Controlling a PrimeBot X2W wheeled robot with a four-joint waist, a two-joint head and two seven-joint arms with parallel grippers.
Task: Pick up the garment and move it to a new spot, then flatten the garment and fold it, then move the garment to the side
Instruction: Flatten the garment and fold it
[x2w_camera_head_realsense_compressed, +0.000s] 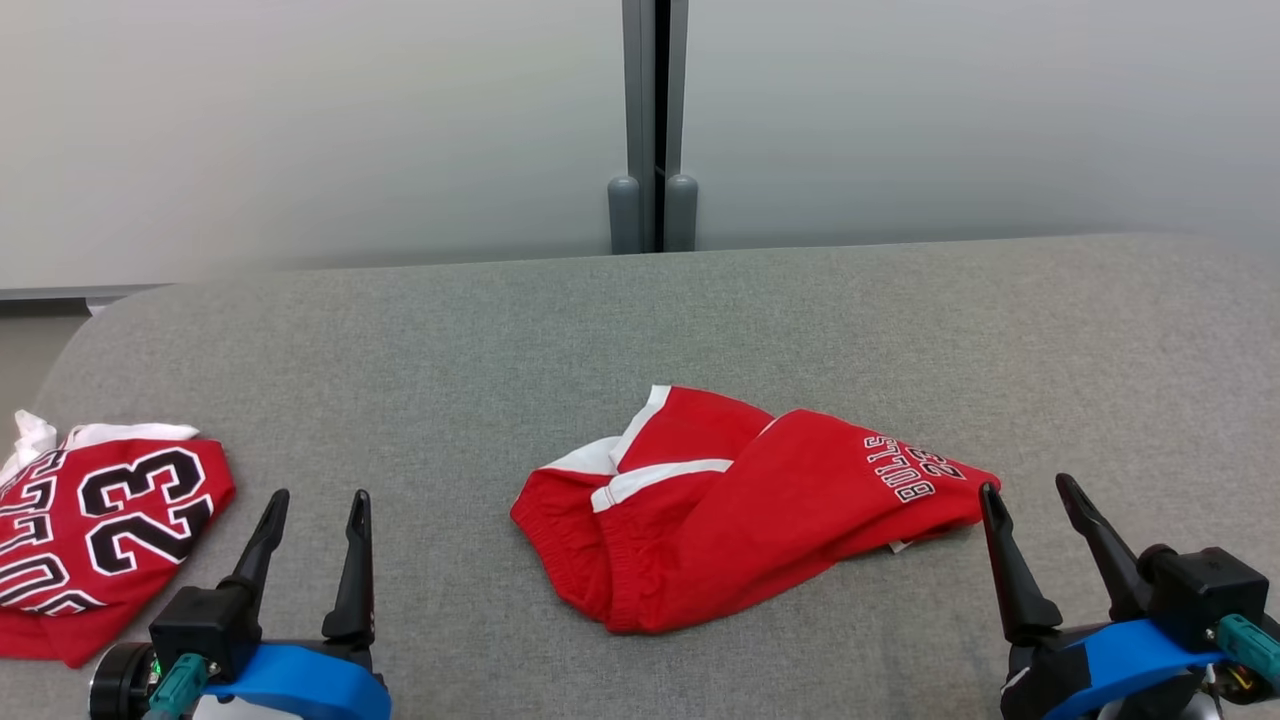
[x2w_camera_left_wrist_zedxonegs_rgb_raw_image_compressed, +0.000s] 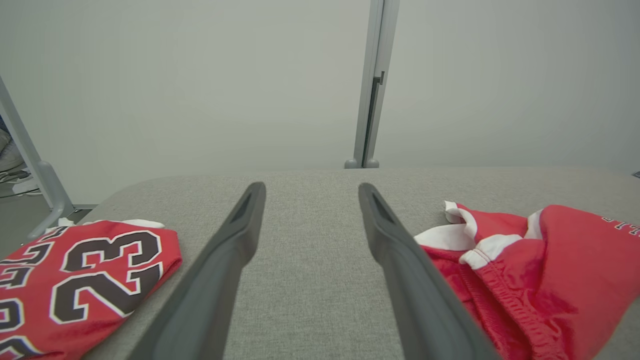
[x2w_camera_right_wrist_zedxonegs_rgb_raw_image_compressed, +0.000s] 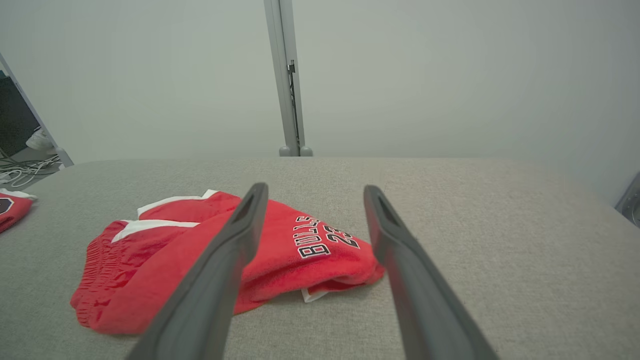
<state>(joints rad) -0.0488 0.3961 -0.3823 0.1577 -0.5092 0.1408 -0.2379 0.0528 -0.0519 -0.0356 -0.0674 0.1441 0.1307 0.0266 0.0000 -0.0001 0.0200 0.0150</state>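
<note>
The garment (x2w_camera_head_realsense_compressed: 740, 510) is a pair of red shorts with white trim and "BULLS 23" lettering, lying crumpled and partly folded over itself in the middle of the grey fabric table (x2w_camera_head_realsense_compressed: 400, 340). My left gripper (x2w_camera_head_realsense_compressed: 320, 497) stands open at the lower left, well to the left of the shorts, with nothing between its fingers. My right gripper (x2w_camera_head_realsense_compressed: 1027, 485) stands open at the lower right, its tips just off the shorts' right end. In the left wrist view the shorts (x2w_camera_left_wrist_zedxonegs_rgb_raw_image_compressed: 540, 270) lie right of the open left gripper (x2w_camera_left_wrist_zedxonegs_rgb_raw_image_compressed: 311, 187). In the right wrist view the shorts (x2w_camera_right_wrist_zedxonegs_rgb_raw_image_compressed: 150, 265) lie left of and behind the open right gripper (x2w_camera_right_wrist_zedxonegs_rgb_raw_image_compressed: 315, 187).
A red jersey (x2w_camera_head_realsense_compressed: 100, 530) with a black "23" lies folded at the table's left edge, left of my left gripper; it also shows as the jersey (x2w_camera_left_wrist_zedxonegs_rgb_raw_image_compressed: 85, 280) in the left wrist view. A grey post (x2w_camera_head_realsense_compressed: 653, 120) and pale wall stand behind the table. Bare grey cloth (x2w_camera_head_realsense_compressed: 1100, 350) stretches at back and right.
</note>
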